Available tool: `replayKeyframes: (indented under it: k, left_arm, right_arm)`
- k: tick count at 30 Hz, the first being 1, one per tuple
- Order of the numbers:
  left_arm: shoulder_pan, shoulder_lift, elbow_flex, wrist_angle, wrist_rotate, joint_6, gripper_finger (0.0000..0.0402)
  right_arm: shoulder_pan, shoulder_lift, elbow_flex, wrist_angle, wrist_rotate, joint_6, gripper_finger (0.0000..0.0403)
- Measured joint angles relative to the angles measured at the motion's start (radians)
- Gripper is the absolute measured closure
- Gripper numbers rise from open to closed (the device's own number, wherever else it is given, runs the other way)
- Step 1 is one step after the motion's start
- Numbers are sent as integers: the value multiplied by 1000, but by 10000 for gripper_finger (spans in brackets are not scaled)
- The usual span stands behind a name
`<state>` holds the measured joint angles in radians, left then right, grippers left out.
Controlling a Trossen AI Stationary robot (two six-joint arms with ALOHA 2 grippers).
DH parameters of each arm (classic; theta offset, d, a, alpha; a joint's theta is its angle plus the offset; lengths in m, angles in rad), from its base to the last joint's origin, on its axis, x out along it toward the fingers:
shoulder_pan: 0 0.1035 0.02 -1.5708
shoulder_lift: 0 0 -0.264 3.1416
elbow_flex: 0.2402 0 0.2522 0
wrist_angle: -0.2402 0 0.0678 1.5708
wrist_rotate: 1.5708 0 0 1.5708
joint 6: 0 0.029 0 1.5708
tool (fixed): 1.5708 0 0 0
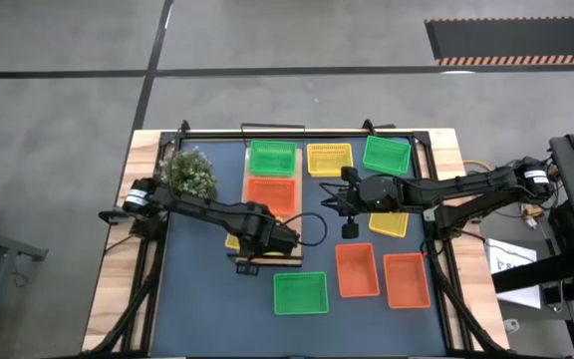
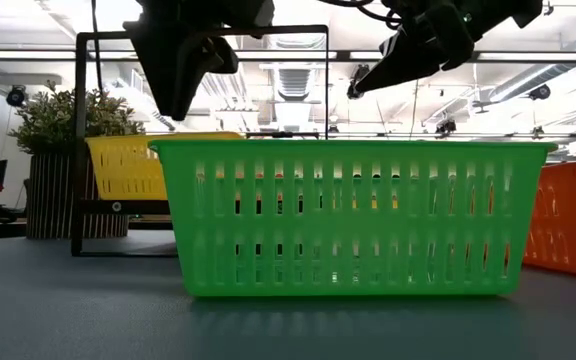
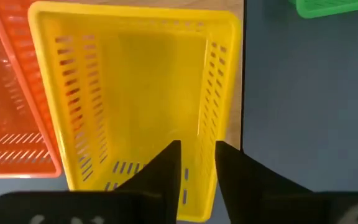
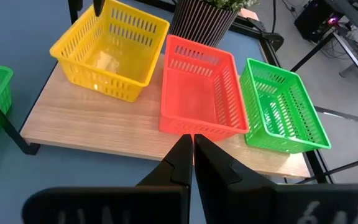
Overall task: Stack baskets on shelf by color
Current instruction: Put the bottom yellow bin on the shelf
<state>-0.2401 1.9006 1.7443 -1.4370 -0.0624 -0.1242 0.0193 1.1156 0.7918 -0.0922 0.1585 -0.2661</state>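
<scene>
9 rectangular plastic mesh baskets in all: 3 green, 3 red-orange, 3 yellow.

3 of them, 1 per colour, sit in a row on the long light-wood shelf (image 4: 86, 127) on the left half of the dark blue counter (image 1: 202, 289):
- the shelf green basket (image 1: 272, 158) at the far end
- the shelf red-orange basket (image 1: 270, 194) in the middle, just beside the green one
- the shelf yellow basket (image 3: 129, 93) at the near end

6 stand loose on the counter:
- the far yellow basket (image 1: 329, 158) and the far green basket (image 1: 387, 155) side by side at the far edge
- the middle yellow basket (image 1: 389, 225) partly under the right arm
- the 2 near red-orange baskets (image 1: 357, 269) (image 1: 407, 279) side by side
- the near green basket (image 1: 300, 292) to their left, just off the shelf's near end

2 pincers:
- The left pincer (image 3: 197, 148) is over the shelf's near end. Its fingers stand a narrow gap apart, above a side wall of the shelf yellow basket.
- The right pincer (image 4: 193, 146) hovers above mid-counter facing the shelf. Its fingers are pressed together and hold nothing.

1 bushy potted plant (image 1: 189, 172) stands at the counter's far left corner, close to the shelf green basket.
</scene>
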Motion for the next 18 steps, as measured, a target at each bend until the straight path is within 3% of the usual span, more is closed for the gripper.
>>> replayKeyframes:
  k: [6, 12, 18]
  left_arm:
    - [-13, -88, 52, -125, 20, -86, 309]
    - [-30, -268, -80, -128, -3, -147, 327]
    - [-28, -443, -327, -43, -19, -266, 391]
  right_arm:
    - [0, 0, 0, -2, 0, 10, 394]
    - [0, 0, 0, -2, 0, 6, 394]
    - [0, 0, 0, -1, 0, 8, 394]
